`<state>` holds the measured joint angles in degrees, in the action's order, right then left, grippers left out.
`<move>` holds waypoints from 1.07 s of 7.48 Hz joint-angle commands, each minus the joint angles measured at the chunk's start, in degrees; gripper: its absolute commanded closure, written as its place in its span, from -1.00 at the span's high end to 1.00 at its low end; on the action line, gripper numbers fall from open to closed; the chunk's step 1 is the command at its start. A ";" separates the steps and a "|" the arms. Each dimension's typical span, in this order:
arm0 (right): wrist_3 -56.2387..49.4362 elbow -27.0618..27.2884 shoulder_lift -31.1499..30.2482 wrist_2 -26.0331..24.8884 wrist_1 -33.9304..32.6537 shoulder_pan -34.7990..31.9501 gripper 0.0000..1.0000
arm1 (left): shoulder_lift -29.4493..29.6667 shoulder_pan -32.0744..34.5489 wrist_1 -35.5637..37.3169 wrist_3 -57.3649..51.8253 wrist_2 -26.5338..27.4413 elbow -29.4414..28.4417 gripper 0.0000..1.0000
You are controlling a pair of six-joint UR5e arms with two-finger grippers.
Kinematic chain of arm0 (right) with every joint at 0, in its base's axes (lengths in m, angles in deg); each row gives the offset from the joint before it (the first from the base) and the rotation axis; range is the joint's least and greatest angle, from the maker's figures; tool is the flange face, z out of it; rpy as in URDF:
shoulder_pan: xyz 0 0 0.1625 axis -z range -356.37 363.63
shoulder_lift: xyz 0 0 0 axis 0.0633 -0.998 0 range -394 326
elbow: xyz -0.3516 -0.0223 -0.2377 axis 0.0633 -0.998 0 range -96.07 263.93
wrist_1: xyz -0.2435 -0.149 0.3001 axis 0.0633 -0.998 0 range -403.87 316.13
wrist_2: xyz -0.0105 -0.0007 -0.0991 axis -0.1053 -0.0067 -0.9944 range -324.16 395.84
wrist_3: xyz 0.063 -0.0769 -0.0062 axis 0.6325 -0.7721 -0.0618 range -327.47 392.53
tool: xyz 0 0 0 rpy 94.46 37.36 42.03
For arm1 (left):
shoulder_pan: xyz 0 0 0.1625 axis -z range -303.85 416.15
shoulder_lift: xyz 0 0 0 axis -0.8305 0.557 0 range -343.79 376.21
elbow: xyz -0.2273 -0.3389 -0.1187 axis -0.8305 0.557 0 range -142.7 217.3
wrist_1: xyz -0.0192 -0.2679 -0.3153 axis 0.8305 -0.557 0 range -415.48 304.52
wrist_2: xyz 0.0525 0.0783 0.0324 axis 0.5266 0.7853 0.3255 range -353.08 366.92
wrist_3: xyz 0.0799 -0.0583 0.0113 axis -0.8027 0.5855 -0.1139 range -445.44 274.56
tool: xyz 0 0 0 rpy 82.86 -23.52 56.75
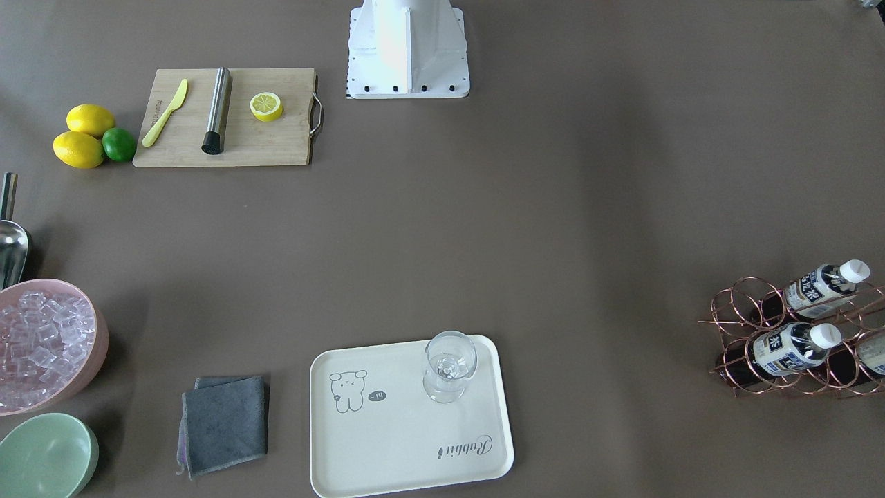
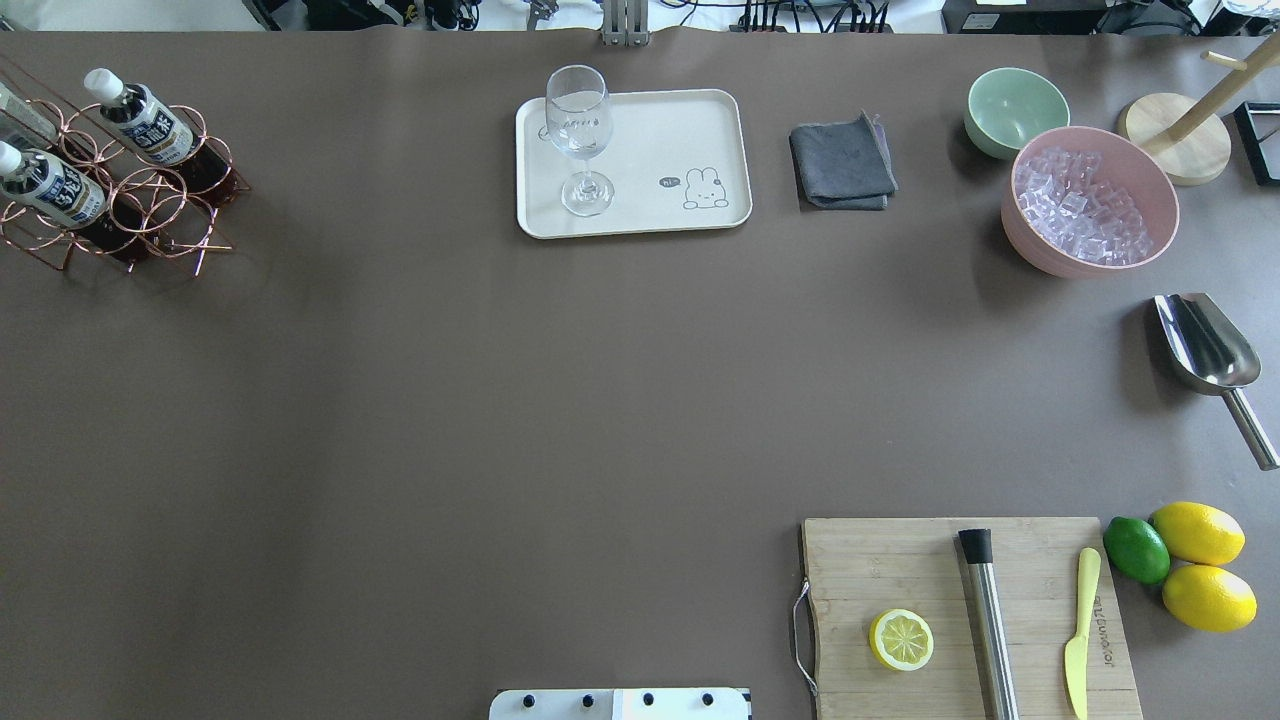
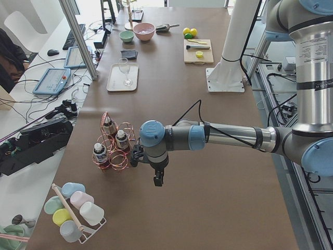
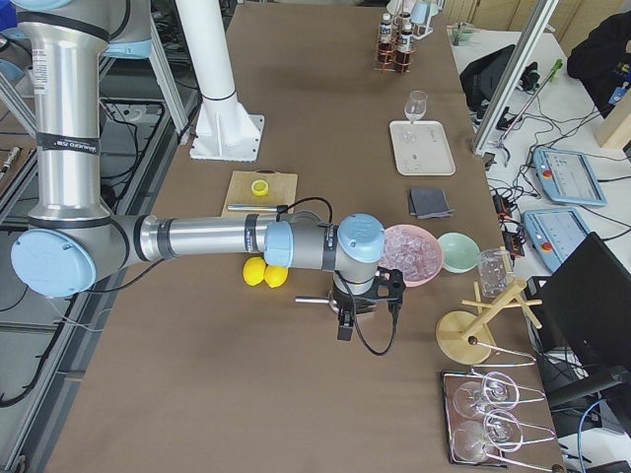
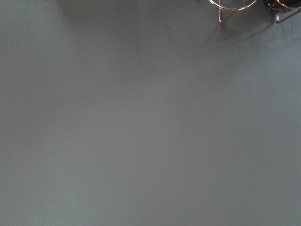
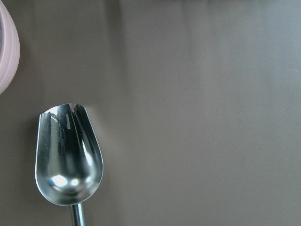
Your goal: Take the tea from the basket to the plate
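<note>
Three tea bottles stand in the copper wire basket (image 2: 160, 205) at the table's far left corner: one (image 2: 140, 115), a second (image 2: 50, 185), and a third cut off by the frame edge (image 2: 15, 122). In the front view two bottles show whole (image 1: 823, 282) (image 1: 788, 346). The cream plate (image 2: 650, 140) lies at the far middle and holds a wine glass (image 2: 580, 130). My left gripper (image 3: 155, 180) hangs over bare table beside the basket (image 3: 118, 160); I cannot tell if it is open. My right gripper (image 4: 345, 325) hovers by the scoop; its state is also unclear.
A pink bowl of ice (image 2: 1090, 200), a green bowl (image 2: 1010, 105), a grey cloth (image 2: 842, 160) and a steel scoop (image 2: 1205, 345) lie at the far right. A cutting board (image 2: 960, 610) with half lemon, muddler and knife sits near right, with lemons and a lime (image 2: 1135, 548) beside it.
</note>
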<state>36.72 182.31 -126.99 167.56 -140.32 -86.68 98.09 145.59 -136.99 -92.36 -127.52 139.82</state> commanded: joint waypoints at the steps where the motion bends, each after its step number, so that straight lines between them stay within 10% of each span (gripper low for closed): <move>1: -0.06 -0.20 -0.08 -0.06 -0.06 -0.12 1.00 | -1.35 0.21 -0.40 -0.02 -0.04 0.74 0.98; 8: 0.03 0.24 0.09 -2.08 0.03 -0.04 1.00 | -1.02 5.13 -0.14 2.77 1.38 1.46 0.98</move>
<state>36.69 182.97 -126.86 165.64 -140.30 -86.78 96.66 148.76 -137.35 -91.77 -125.34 141.11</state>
